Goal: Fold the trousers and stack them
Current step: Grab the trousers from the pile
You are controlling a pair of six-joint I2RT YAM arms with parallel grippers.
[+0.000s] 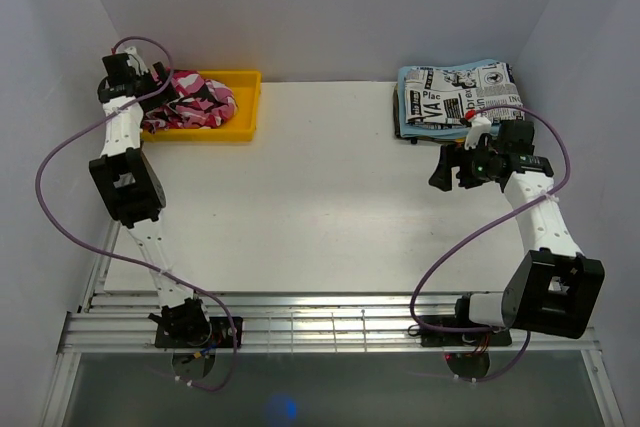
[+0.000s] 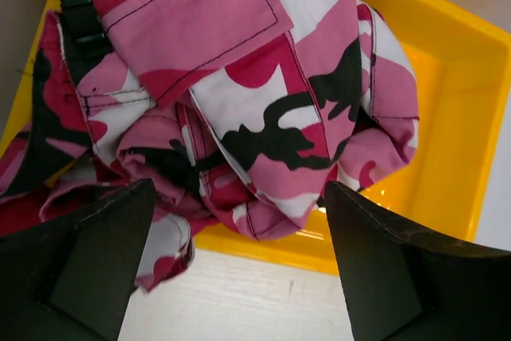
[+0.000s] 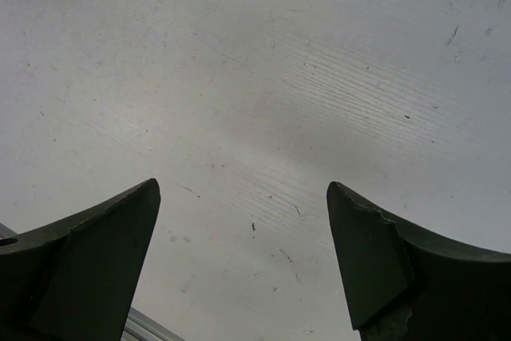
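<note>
The white bench (image 1: 320,207) is noted beneath both arms. A yellow tray (image 1: 245,112) is set at its far left corner; the trousers (image 1: 195,99) are bunched inside it, partly hanging over its rim. A newspaper-print garment (image 1: 460,95) is laid at the far right. The left tool (image 2: 239,197) is held spread just above the trousers, the right tool (image 3: 243,197) spread over the bench

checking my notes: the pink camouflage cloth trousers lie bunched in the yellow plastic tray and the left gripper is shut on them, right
Not quite. The left gripper is open, jaws wide apart, not shut on the pink camouflage cloth trousers, as the left wrist view shows. They do lie bunched in the yellow plastic tray.
</note>
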